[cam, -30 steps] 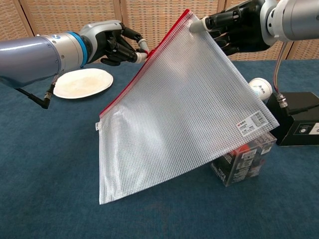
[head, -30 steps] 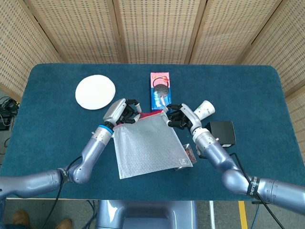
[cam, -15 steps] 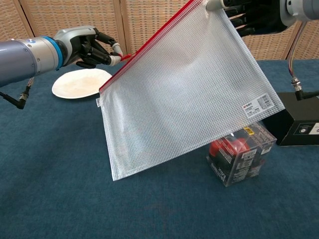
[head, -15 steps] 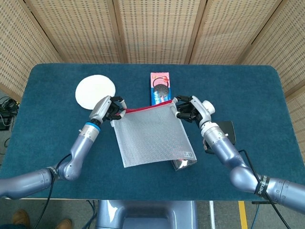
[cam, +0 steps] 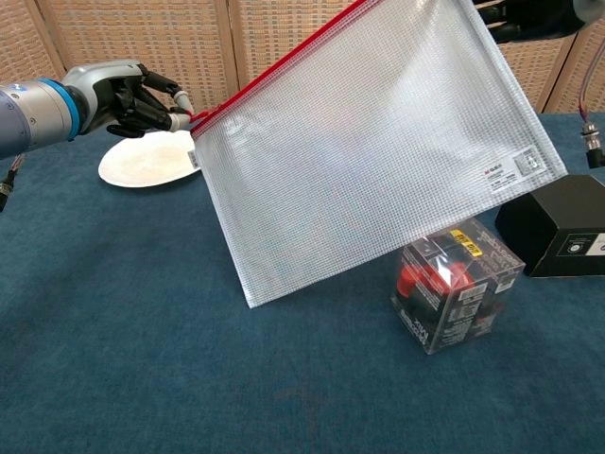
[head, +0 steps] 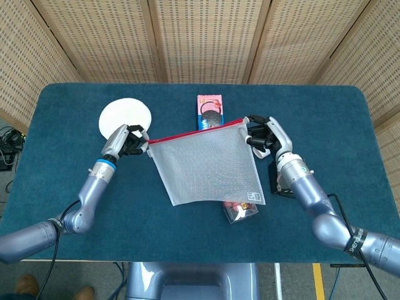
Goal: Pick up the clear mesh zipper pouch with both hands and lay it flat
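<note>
The clear mesh zipper pouch (head: 206,165) (cam: 378,142) with a red zipper edge hangs in the air above the table, stretched between my two hands. My left hand (head: 125,140) (cam: 128,96) pinches its left top corner. My right hand (head: 262,134) (cam: 529,19) holds the right top corner, higher up and partly cut off at the top of the chest view. The pouch's lower edge hangs free, clear of the table.
A clear box with a red object (head: 240,210) (cam: 456,288) stands under the pouch's lower right corner. A black box (head: 278,181) (cam: 558,222) lies to the right. A white plate (head: 125,120) (cam: 146,158) sits behind my left hand, a pink packet (head: 209,111) at the back.
Both hands moved apart and the right one rose, pulling the pouch taut and lifting its lower edge off the table. The left hand shifted further left toward the plate.
</note>
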### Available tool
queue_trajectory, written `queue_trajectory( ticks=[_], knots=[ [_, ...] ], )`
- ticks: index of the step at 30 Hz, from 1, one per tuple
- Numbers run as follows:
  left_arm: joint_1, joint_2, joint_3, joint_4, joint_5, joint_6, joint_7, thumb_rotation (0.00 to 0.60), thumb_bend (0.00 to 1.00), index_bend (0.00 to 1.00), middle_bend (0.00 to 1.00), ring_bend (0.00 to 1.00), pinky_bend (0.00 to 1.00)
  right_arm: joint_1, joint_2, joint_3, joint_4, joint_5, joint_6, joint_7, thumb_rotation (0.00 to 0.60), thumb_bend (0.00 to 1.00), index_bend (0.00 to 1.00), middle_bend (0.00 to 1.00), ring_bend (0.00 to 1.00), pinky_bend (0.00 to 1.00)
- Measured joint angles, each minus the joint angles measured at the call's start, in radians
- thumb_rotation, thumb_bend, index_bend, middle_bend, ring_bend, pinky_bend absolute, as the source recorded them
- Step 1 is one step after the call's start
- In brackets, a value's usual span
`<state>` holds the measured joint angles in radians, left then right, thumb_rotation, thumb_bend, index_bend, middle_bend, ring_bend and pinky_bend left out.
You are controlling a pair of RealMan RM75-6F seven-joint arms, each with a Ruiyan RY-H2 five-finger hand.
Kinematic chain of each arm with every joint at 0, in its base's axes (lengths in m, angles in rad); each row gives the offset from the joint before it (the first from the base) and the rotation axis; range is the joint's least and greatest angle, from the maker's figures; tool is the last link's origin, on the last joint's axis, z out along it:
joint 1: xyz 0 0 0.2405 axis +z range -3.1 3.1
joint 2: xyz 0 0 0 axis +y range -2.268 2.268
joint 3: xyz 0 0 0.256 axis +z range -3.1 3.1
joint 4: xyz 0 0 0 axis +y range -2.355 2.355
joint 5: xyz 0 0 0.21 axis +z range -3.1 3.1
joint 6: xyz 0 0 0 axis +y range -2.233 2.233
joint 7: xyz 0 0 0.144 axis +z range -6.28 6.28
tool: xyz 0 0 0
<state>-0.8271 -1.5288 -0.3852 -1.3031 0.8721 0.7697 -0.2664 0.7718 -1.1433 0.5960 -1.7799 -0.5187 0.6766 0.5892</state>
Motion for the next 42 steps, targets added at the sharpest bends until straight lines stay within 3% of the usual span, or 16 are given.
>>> queue_trajectory(
  ticks=[23, 25, 26, 28, 29, 30, 31, 32, 33, 36, 42],
  knots=[
    [0.025, 0.012, 0.0, 0.045, 0.018, -0.033, -0.033, 0.6, 0.77, 0.91, 0.95, 0.98, 1.0, -0.015, 0.013, -0.002, 0.071, 0.048, -0.009, 0.004, 0.6, 0.79, 0.7, 0.94, 0.88, 1.0],
    [0.026, 0.012, -0.001, 0.045, 0.018, -0.035, -0.034, 0.6, 0.77, 0.9, 0.95, 0.98, 1.0, -0.017, 0.012, -0.001, 0.072, 0.049, -0.011, 0.005, 0.6, 0.72, 0.67, 0.93, 0.88, 1.0],
    [0.026, 0.012, -0.001, 0.045, 0.018, -0.036, -0.035, 0.6, 0.77, 0.9, 0.95, 0.98, 1.0, -0.017, 0.012, -0.001, 0.073, 0.048, -0.011, 0.005, 0.6, 0.63, 0.61, 0.93, 0.88, 1.0],
    [0.026, 0.013, -0.002, 0.043, 0.018, -0.037, -0.035, 0.6, 0.7, 0.8, 0.95, 0.98, 1.0, -0.018, 0.011, -0.001, 0.073, 0.041, -0.013, 0.004, 0.6, 0.49, 0.5, 0.93, 0.88, 1.0],
    [0.026, 0.014, -0.002, 0.043, 0.018, -0.038, -0.035, 0.6, 0.57, 0.65, 0.95, 0.98, 1.0, -0.019, 0.011, -0.001, 0.072, 0.035, -0.015, 0.004, 0.6, 0.33, 0.35, 0.92, 0.88, 1.0],
    [0.026, 0.014, -0.002, 0.041, 0.019, -0.038, -0.036, 0.6, 0.39, 0.45, 0.95, 0.98, 1.0, -0.02, 0.011, -0.001, 0.072, 0.029, -0.017, 0.004, 0.6, 0.24, 0.26, 0.91, 0.88, 1.0],
    [0.027, 0.016, -0.002, 0.04, 0.021, -0.04, -0.036, 0.6, 0.27, 0.31, 0.95, 0.98, 1.0, -0.022, 0.011, -0.001, 0.072, 0.017, -0.02, 0.002, 0.6, 0.13, 0.15, 0.91, 0.88, 1.0],
    [0.027, 0.018, -0.001, 0.04, 0.022, -0.043, -0.036, 0.6, 0.12, 0.14, 0.95, 0.98, 1.0, -0.023, 0.012, -0.003, 0.072, 0.007, -0.022, 0.0, 0.6, 0.06, 0.09, 0.9, 0.87, 1.0],
    [0.027, 0.02, 0.0, 0.039, 0.024, -0.045, -0.036, 0.6, 0.04, 0.04, 0.95, 0.98, 1.0, -0.024, 0.013, -0.006, 0.072, -0.004, -0.024, -0.004, 0.6, 0.03, 0.06, 0.89, 0.87, 1.0],
    [0.029, 0.026, 0.002, 0.037, 0.036, -0.04, -0.03, 0.6, 0.0, 0.0, 0.95, 0.98, 1.0, -0.025, 0.015, -0.02, 0.072, -0.036, -0.021, -0.034, 0.6, 0.0, 0.01, 0.88, 0.87, 1.0],
    [0.043, 0.05, 0.002, 0.014, 0.065, 0.004, -0.022, 0.6, 0.0, 0.0, 0.95, 0.98, 1.0, -0.027, 0.019, -0.067, 0.067, -0.108, 0.05, -0.136, 0.6, 0.0, 0.0, 0.87, 0.86, 1.0]
  ],
)
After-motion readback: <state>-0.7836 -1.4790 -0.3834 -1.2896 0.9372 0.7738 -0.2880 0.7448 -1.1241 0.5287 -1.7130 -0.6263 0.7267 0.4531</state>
